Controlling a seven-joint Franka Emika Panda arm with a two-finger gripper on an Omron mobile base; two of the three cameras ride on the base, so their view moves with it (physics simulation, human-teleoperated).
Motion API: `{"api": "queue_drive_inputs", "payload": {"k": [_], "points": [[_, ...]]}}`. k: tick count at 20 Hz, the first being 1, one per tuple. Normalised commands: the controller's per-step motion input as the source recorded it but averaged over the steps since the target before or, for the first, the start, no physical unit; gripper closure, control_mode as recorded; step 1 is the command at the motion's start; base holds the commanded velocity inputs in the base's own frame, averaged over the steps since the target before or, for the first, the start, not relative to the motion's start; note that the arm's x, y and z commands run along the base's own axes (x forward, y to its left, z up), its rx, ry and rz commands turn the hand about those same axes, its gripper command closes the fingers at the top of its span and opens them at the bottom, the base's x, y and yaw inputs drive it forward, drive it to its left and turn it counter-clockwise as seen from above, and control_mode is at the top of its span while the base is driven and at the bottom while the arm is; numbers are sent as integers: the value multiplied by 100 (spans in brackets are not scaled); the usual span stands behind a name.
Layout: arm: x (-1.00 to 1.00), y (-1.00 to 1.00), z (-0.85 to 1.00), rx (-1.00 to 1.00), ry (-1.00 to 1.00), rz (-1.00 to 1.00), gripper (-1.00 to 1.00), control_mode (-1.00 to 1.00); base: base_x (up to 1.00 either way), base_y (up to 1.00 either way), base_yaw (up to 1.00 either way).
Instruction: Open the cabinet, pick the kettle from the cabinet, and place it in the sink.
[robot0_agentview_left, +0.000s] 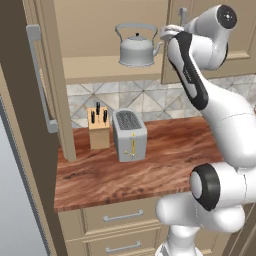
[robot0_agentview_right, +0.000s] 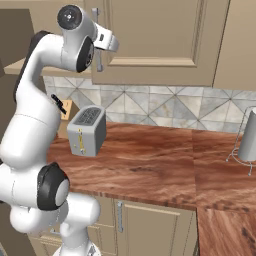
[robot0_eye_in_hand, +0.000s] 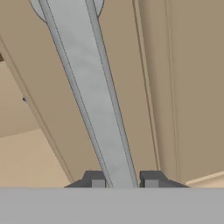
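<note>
The cabinet's left door (robot0_agentview_left: 30, 100) stands swung wide open. On the shelf inside sits the silver-grey kettle (robot0_agentview_left: 136, 50), upright, its spout pointing right. The cabinet's right door (robot0_agentview_right: 160, 35) is closed against the frame. My gripper (robot0_eye_in_hand: 124, 181) is up at that right door, shut on its long silver bar handle (robot0_eye_in_hand: 92, 87), which runs between the two dark fingertips. The hand (robot0_agentview_left: 172, 32) is just right of the kettle's spout and apart from it. The same handle (robot0_agentview_right: 98, 62) shows below the hand in the right base view. The sink is out of view.
On the wooden counter (robot0_agentview_left: 165, 165) stand a boxy silver toaster (robot0_agentview_left: 130, 135) and a knife block (robot0_agentview_left: 99, 127) against the tiled wall. A grey cylinder on a wire stand (robot0_agentview_right: 247, 135) is at the far right. Drawers (robot0_agentview_left: 122, 216) run under the counter.
</note>
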Motion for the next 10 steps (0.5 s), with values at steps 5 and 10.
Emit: {"api": "queue_drive_inputs", "payload": {"k": [5, 10], "points": [[-62, 9, -8, 5, -5, 13, 100, -100, 0, 0, 0], [-69, -1, 0, 2, 0, 24, 100, -100, 0, 0, 0]]}}
